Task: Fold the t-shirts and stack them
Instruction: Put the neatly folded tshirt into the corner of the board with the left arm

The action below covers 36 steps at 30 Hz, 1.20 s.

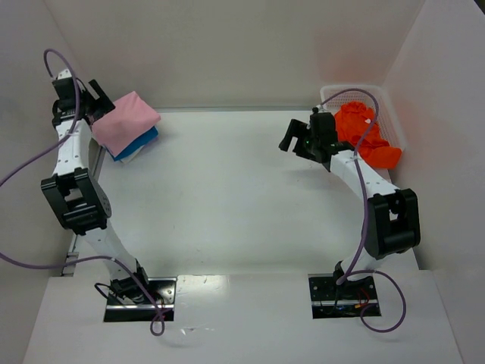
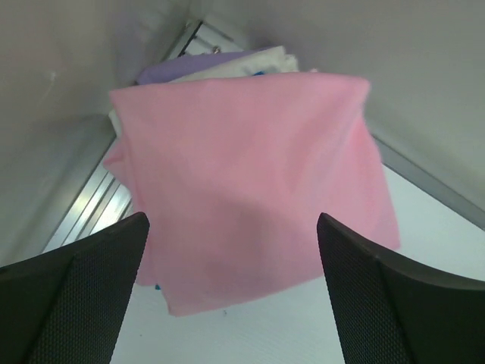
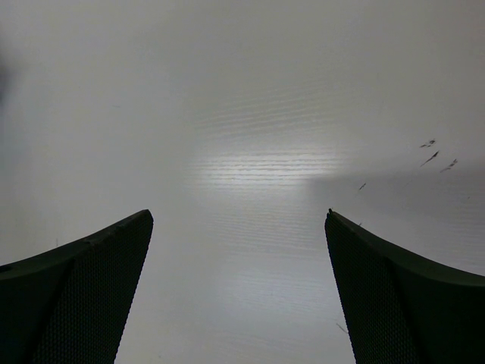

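Pink t-shirt (image 1: 126, 121) folded square, atop blue t-shirt (image 1: 145, 142)

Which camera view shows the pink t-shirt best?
The left wrist view: the folded pink t-shirt fills the middle of the frame. The top view shows it small, at the far left, lying on the blue t-shirt. The right wrist view does not show it.

Top view: set high at the near edge of the table (image 1: 227, 197), facing down and forward to the back wall (image 1: 227, 45); far off, takes in the whole scene.
Left wrist view: looks out between the left fingers (image 2: 76, 303), close on the pink shirt (image 2: 250, 197) at the table's far left corner.
Right wrist view: looks out between the right fingers (image 3: 76, 303), close on bare table.
Shared: top and left wrist views both show the pink shirt.
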{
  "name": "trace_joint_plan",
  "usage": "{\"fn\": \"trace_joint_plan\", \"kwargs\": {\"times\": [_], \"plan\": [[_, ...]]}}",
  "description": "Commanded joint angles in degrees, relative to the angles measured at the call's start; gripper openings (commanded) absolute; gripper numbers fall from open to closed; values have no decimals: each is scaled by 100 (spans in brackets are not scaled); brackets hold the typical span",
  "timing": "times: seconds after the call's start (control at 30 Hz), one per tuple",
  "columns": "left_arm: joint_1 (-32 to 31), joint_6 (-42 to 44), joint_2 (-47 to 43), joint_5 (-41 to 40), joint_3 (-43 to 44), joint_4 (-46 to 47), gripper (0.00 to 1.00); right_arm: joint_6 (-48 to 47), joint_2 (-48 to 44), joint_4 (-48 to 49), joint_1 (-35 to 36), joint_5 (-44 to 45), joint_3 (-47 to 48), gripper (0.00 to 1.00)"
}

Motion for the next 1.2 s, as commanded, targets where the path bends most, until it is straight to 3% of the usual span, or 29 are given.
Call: {"fn": "trace_joint_plan", "kwargs": {"times": [0.0, 0.13, 0.23, 0.33, 0.5, 0.7, 1.0, 1.17], "plan": [[-478, 601, -634, -617, -172, -8, 99, -184, -307, 59, -38, 301, 366, 100], [-1066, 786, -1029, -1260, -497, -79, 99, -324, -307, 112, -38, 469, 577, 100], [-1436, 725, -1161, -1314, -814, -131, 99, -325, -106, 182, -38, 548, 796, 100], [-1647, 391, -1459, -737, -1164, -131, 99, -378, 175, 121, -38, 548, 1034, 100], [-2209, 320, -1855, -586, -2113, 27, 99, -439, 317, 121, -38, 829, 1184, 100], [-2421, 435, -2313, -295, -2659, 96, 99, -711, 370, 15, -38, 1558, 1131, 100], [-2474, 672, -2296, 118, -2748, 237, 99, -852, -139, 129, -38, 1559, 815, 100], [-2474, 487, -2296, -48, -2687, 238, 99, -852, -219, 130, -100, 1498, 762, 100]]}}
